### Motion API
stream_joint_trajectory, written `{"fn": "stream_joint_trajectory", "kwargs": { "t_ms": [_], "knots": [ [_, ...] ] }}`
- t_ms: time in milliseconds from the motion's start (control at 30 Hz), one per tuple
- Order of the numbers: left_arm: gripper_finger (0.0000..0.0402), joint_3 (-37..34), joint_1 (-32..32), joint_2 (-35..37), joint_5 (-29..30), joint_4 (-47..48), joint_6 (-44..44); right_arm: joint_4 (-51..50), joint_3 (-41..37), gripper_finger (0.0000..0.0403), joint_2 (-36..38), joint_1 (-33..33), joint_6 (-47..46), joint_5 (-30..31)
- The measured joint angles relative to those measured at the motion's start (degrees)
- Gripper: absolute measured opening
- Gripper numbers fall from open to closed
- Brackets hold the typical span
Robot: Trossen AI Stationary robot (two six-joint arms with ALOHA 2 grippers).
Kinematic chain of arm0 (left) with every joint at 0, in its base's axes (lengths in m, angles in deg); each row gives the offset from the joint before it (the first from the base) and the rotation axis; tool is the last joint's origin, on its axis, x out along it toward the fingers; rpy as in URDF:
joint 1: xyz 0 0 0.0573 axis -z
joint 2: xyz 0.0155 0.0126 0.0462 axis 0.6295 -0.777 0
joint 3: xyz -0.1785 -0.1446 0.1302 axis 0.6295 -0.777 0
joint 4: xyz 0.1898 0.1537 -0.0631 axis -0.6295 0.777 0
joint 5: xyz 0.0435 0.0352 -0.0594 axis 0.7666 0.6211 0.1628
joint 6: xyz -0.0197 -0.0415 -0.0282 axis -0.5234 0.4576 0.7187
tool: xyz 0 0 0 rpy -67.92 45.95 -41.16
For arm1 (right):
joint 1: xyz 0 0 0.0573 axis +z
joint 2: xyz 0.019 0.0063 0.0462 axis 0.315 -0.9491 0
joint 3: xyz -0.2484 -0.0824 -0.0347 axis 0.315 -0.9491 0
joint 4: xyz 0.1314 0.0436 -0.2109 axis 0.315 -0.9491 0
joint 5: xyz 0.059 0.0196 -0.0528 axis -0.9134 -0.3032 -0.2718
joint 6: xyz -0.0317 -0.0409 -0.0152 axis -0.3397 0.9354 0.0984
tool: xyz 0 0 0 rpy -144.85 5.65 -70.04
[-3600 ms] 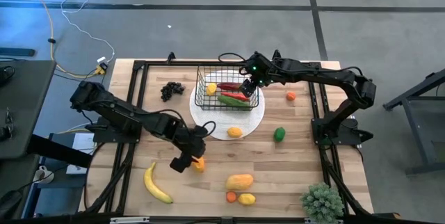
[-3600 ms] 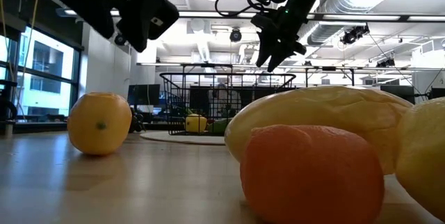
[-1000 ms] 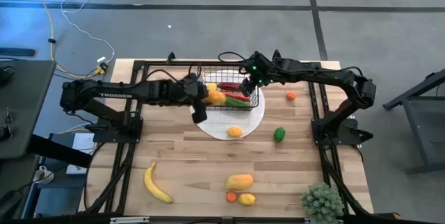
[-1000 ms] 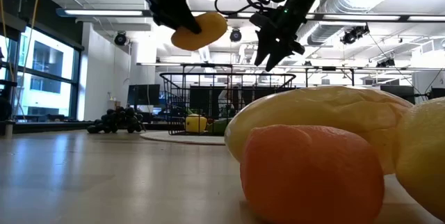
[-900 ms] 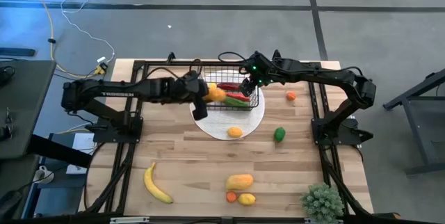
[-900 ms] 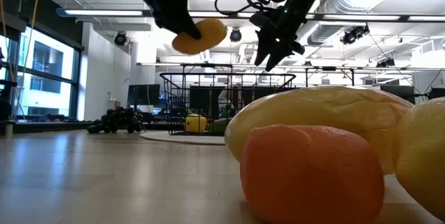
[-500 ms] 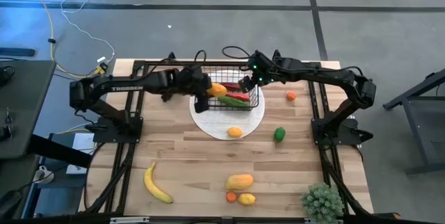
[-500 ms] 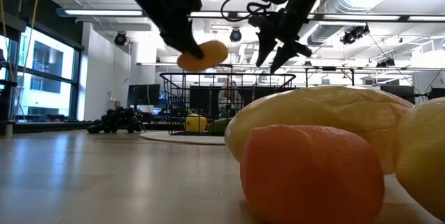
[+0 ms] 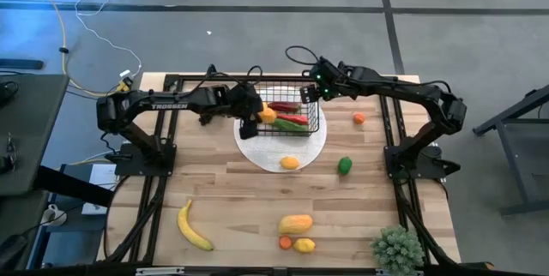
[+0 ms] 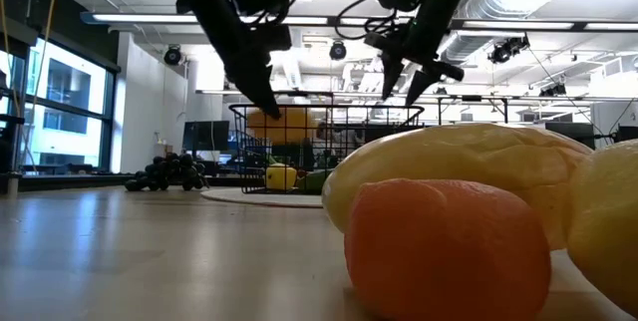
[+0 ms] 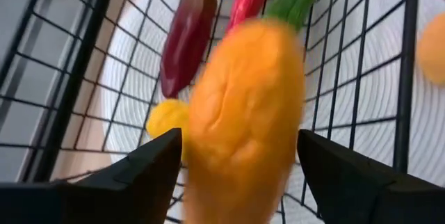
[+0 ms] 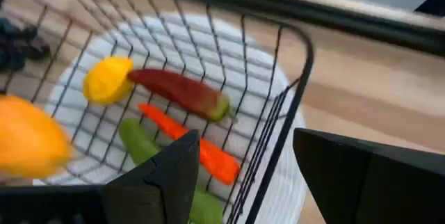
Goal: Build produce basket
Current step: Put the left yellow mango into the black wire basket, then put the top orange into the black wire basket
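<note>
Now left gripper (image 9: 250, 120) over the basket (image 9: 313, 122), fingers apart, orange fruit (image 11: 243, 120) loose btwn them, right gripper (image 9: 310, 93) open nr basket's far corner.

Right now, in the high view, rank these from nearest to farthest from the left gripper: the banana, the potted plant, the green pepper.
From the left gripper, at the basket's left end:
1. Green pepper, right of the white disc.
2. Banana, front left of the table.
3. Potted plant, front right corner.
</note>
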Motion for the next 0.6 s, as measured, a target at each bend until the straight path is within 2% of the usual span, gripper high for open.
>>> {"fn": "stream_joint_trajectory", "kwargs": {
  "t_ms": [267, 400, 500, 600],
  "knots": [
    [0.0282, 0.0, -0.26, 0.02, -0.89, 0.5, -0.52, -4.97, 0.02, 0.0213, 5.28, -1.49, -2.33, 8.22],
    [0.0282, 0.0, -0.33, 0.13, -2.03, 0.45, -0.54, -11.17, 0.02, 0.0213, 6.98, -2.74, -4.5, 12.27],
    [0.0282, 0.24, -0.37, 0.8, -1.79, 0.58, -0.7, -17.12, 0.02, 0.0213, 7.2, -4.2, -6.3, 12.83],
    [0.0282, 1.86, -0.63, 1.31, -1.38, 2.56, -1.62, -22.22, 0.02, 0.0213, 6.81, -5.63, -8.03, 10.89]
  ]
}}
